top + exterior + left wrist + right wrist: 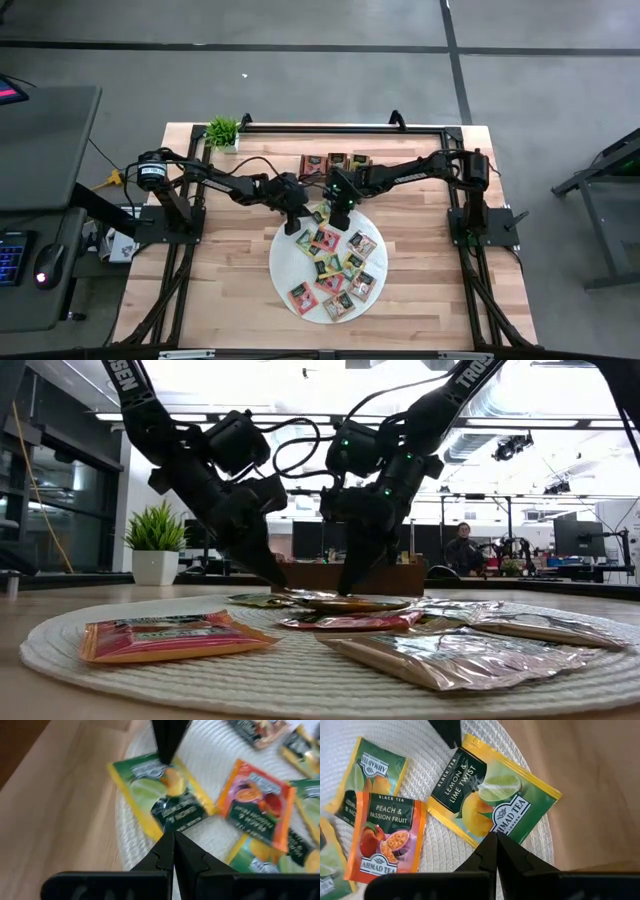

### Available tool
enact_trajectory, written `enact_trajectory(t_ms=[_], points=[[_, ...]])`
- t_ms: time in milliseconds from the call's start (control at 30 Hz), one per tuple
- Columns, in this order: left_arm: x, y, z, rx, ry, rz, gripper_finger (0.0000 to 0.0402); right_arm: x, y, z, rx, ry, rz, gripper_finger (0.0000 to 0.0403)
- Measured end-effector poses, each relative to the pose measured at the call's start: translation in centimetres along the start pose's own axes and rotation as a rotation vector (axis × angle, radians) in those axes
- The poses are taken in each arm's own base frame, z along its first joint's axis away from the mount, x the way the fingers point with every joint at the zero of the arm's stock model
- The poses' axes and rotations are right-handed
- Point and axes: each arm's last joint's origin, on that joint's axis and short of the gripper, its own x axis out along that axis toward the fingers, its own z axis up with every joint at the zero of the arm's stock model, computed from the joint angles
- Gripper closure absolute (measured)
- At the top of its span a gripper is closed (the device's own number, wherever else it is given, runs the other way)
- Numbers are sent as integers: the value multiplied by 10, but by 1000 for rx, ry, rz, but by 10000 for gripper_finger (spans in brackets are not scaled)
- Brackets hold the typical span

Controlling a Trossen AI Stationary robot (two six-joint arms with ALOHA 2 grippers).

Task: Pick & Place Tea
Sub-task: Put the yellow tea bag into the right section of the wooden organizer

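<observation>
- A small green plant (224,131) is seen at the far left corner of the wooden counter (220,290).
- The left gripper (296,224) is held low over the far edge of the round white mat (283,260). Its fingers (165,854) are pressed shut, and nothing is held between them.
- The green and yellow lemon packet (492,800) is found at the mat's far edge, with both grippers' tips set on it from opposite sides. It lies flat and has not been lifted.
- The right gripper (340,217) is held just beside the left one, over the same packet. Its fingers (487,852) are shut tight too, and nothing is held by them.
- An orange peach packet (385,837) is seen just beside the lemon one, on the mat.
- The rest of the tea packets (335,270) are spread flat over the mat, about a dozen of them.
- A wooden tray (337,161) is set behind the mat, at the far side of the counter. A few packets seem to be in it already.
- The job is judged to be only a little way along. Most of the tea is left on the mat and must be picked up, likely to be put in the tray.
</observation>
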Motion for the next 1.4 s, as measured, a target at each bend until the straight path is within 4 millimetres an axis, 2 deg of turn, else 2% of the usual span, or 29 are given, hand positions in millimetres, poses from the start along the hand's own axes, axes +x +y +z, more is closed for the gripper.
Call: enact_trajectory(t_ms=[167, 500, 1000, 1133, 1400], points=[[0, 2, -4, -29, 40, 63, 401, 1, 2, 0, 16, 1, 0, 403], [0, 2, -3, -93, 19, 69, 394, 1, 2, 0, 15, -2, 0, 403], [0, 1, -1, -174, 2, 31, 250, 1, 2, 0, 9, -4, 0, 403], [0, 1, -1, -194, 2, 27, 235, 1, 2, 0, 2, -7, -7, 403], [0, 0, 1, -217, -16, 12, 232, 2, 2, 2, -3, -29, -13, 403]])
